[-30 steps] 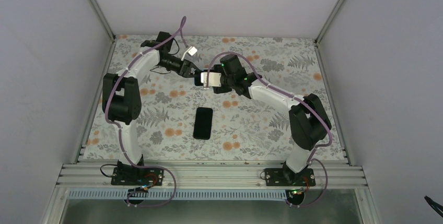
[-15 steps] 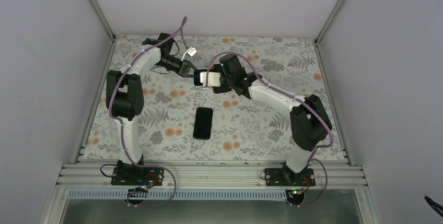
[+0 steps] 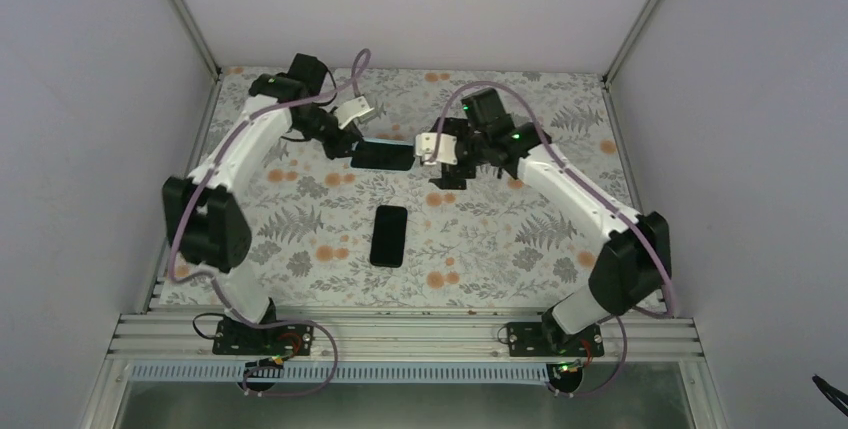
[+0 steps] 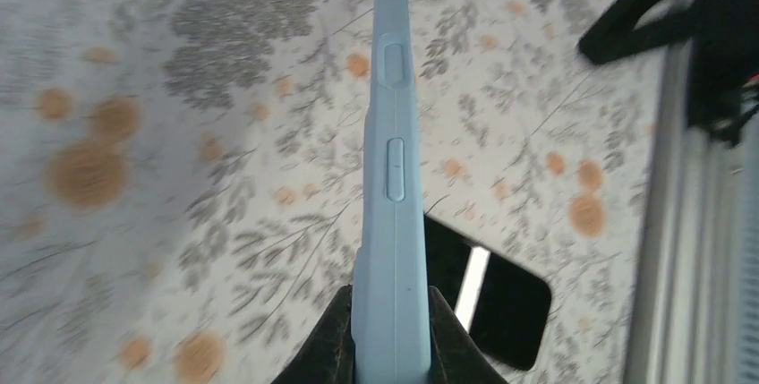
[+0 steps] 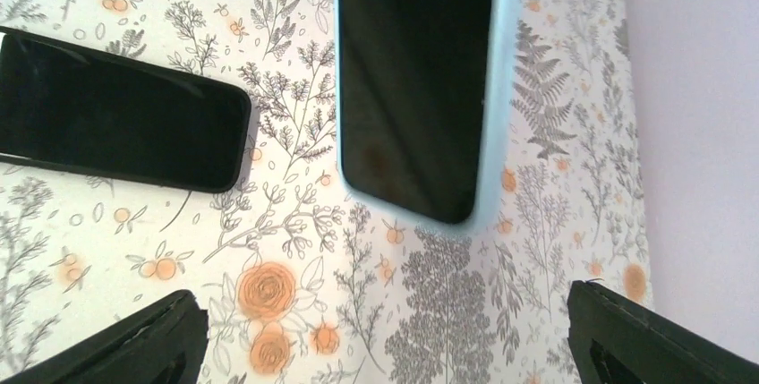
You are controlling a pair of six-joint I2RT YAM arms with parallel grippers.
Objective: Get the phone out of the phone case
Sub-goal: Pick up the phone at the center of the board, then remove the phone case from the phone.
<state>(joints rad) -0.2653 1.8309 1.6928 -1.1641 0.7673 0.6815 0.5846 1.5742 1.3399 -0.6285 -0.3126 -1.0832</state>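
A light blue phone case point(image 3: 381, 156) with a black face filling it hangs above the back middle of the table. My left gripper point(image 3: 352, 145) is shut on its left end. In the left wrist view the case point(image 4: 392, 178) stands edge-on between the jaws of that gripper point(image 4: 392, 321), side buttons showing. My right gripper point(image 3: 432, 157) is open and empty just right of the case, apart from it. In the right wrist view the case point(image 5: 421, 80) is ahead of that gripper point(image 5: 394, 339), whose fingers point(image 5: 134, 339) are spread wide. A bare black phone point(image 3: 389, 236) lies flat mid-table.
The bare black phone also shows in the left wrist view point(image 4: 488, 308) and the right wrist view point(image 5: 116, 124), below the held case. The floral tablecloth point(image 3: 500, 239) covers the table. White walls enclose the left, back and right sides.
My right gripper has let go of the case, opened and drawn back to the right. My left arm has shifted and now holds the case alone, lying more level.
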